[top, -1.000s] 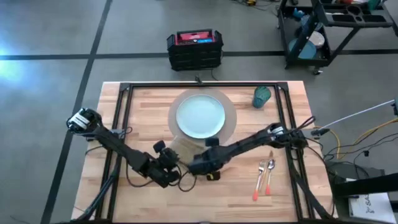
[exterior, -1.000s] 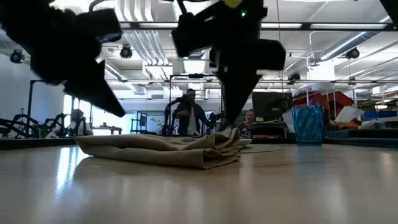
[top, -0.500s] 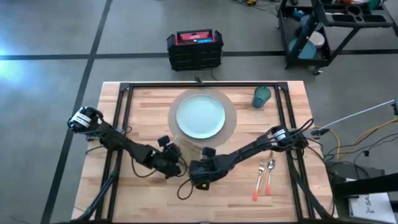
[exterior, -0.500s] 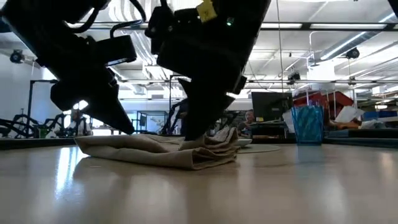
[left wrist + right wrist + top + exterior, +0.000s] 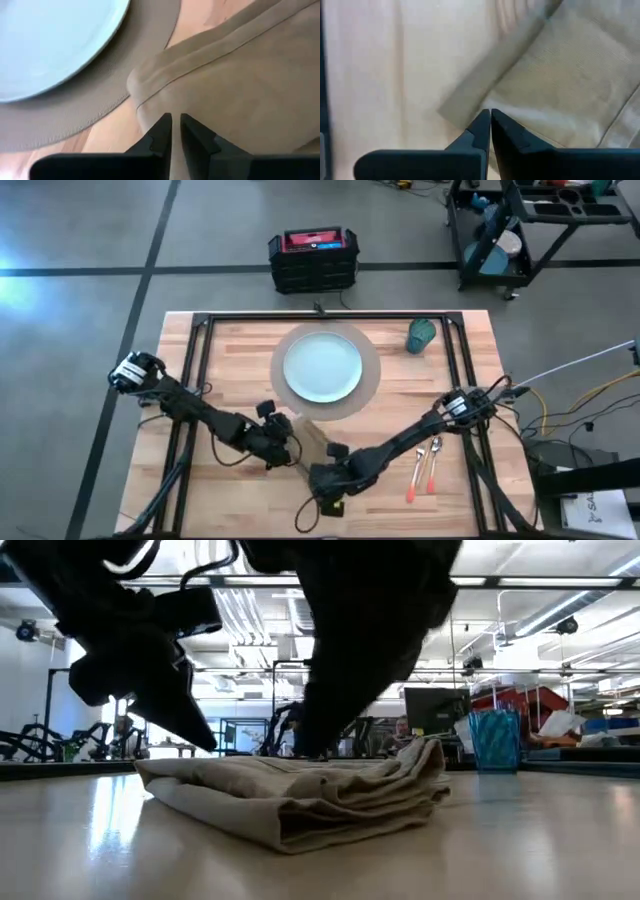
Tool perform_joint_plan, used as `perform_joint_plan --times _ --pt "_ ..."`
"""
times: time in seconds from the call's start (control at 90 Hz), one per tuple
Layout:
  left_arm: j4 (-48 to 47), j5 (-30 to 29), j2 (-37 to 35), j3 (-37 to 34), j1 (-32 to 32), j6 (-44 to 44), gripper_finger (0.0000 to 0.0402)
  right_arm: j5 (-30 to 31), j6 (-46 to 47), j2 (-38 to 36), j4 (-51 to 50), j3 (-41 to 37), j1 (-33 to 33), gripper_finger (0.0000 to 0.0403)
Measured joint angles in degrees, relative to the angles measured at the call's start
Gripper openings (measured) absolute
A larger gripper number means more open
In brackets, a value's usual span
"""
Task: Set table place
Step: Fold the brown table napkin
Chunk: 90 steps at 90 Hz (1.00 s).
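The tan napkin [image 5: 312,436] lies rumpled on the table [image 5: 230,350], just near of the round mat [image 5: 372,380] that carries the pale blue plate [image 5: 322,367]. My left gripper [image 5: 287,447] is at the napkin's left end, fingers nearly together on the cloth [image 5: 240,85]. My right gripper [image 5: 325,464] is at the napkin's near edge and shut on it. The fork and spoon [image 5: 425,465] lie at the near right. The teal cup [image 5: 422,335] stands at the far right. My left gripper pinches the napkin just behind its corner beside the mat [image 5: 150,106]. Its fingers slant down from the table's left. The cloth lies on the table; how many layers it has, I cannot tell. My right gripper pinches the napkin's near corner edge [image 5: 465,107] between its shut fingers, slanting down from the near right. The folded layers bunch up behind the fingers [image 5: 400,780], and the napkin rests on the table.
Bare wood lies left of the mat and along the near edge. On the floor beyond the far edge sit a black crate [image 5: 313,258] and a black cart [image 5: 530,230]. People and desks show in the room behind, in the low view.
My right gripper has moved toward the table's near edge, dragging the napkin with it; the cloth has slid nearer and bunched higher at its right end. My left gripper has moved right and toward the far edge, onto the napkin's left end.
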Motion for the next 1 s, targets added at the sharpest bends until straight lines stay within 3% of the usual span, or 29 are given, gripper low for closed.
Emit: perform_joint_plan --times 0.144,0.356,0.544,0.633,0.822,1.0 --pt "-2.08 3.95 -0.05 0.63 0.0 -0.15 0.0023 1.85 2.07 -0.87 -1.8 0.04 0.56 0.0" --pt "-9.54 12.66 -0.05 -1.56 -0.37 -14.28 0.0022 13.11 10.25 -3.38 -12.01 0.04 2.47 0.0" --pt "-9.64 23.34 -0.67 -2.31 -3.72 -23.24 0.0022 17.25 13.48 -5.28 -16.16 0.04 3.59 0.0" --pt "-9.84 25.74 -1.17 -1.03 -6.37 -25.28 0.0022 18.89 13.49 -5.55 -16.78 0.04 3.93 0.0" --pt "-2.59 21.96 -3.36 4.79 -10.43 -20.46 0.0021 19.72 13.35 -5.5 -16.94 -0.18 4.06 0.0" --pt "-3.77 15.98 -3.73 9.17 -11.23 -12.94 0.0021 19.95 13.38 -5.31 -16.74 -0.26 4.04 0.0"
